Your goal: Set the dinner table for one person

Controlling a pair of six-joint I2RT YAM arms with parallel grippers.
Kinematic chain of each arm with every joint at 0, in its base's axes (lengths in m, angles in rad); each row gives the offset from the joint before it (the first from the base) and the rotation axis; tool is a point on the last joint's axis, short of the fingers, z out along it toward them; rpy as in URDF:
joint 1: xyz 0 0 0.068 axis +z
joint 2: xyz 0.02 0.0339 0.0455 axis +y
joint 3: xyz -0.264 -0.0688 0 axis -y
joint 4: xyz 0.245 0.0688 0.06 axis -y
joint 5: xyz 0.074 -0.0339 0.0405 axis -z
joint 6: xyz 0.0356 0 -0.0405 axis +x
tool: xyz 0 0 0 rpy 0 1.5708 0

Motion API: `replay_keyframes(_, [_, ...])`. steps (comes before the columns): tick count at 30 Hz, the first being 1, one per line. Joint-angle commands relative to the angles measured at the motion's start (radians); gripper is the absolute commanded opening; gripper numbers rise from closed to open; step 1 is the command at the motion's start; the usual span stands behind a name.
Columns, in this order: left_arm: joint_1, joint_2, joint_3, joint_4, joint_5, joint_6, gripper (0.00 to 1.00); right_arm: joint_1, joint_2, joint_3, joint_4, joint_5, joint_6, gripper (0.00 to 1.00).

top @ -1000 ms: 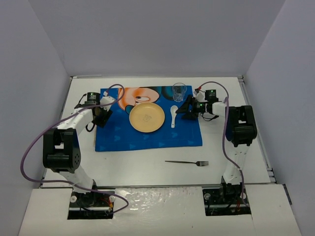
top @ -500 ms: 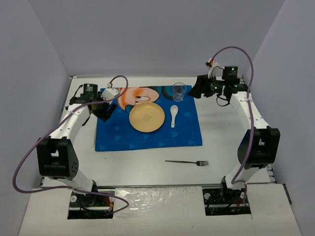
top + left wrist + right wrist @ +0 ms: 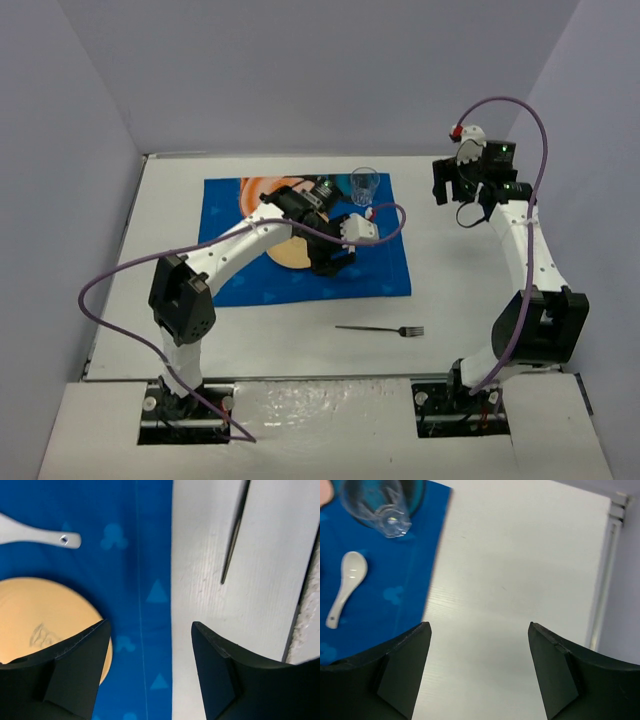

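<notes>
A blue placemat [image 3: 380, 270] lies in the middle of the white dinner table [image 3: 480, 290]. On it are an orange plate [image 3: 283, 256], partly under my left arm, and a clear glass [image 3: 365, 186] at its far right corner. A white spoon [image 3: 347, 587] lies on the mat below the glass [image 3: 382, 500]; its handle shows in the left wrist view [image 3: 40, 536]. A fork [image 3: 380, 329] lies on the bare table in front of the mat. My left gripper [image 3: 335, 262] [image 3: 150, 625] is open and empty over the mat's near edge, beside the plate [image 3: 45, 615]. My right gripper [image 3: 445, 185] [image 3: 479, 625] is open and empty, over bare table right of the glass.
Pale walls close in the table on the left, back and right. The fork's handle [image 3: 235, 535] lies on the table just past the mat's edge [image 3: 167, 555] in the left wrist view. The table's right edge [image 3: 607, 580] shows in the right wrist view.
</notes>
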Motion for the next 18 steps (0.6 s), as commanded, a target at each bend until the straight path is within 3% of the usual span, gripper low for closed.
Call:
replay_keyframes(1, [-0.07, 0.048, 0.087, -0.02, 0.067, -0.09, 0.63, -0.089, -0.051, -0.015, 0.093, 0.109, -0.007, 0.76])
replay_keyframes(6, [-0.125, 0.191, 0.145, -0.119, 0.234, -0.085, 0.63, -0.127, -0.086, -0.038, 0.11, 0.083, 0.011, 0.76])
replay_keyframes(18, [-0.215, 0.341, 0.246, -0.222, 0.394, -0.016, 0.63, -0.185, -0.133, -0.115, 0.151, 0.063, 0.019, 0.76])
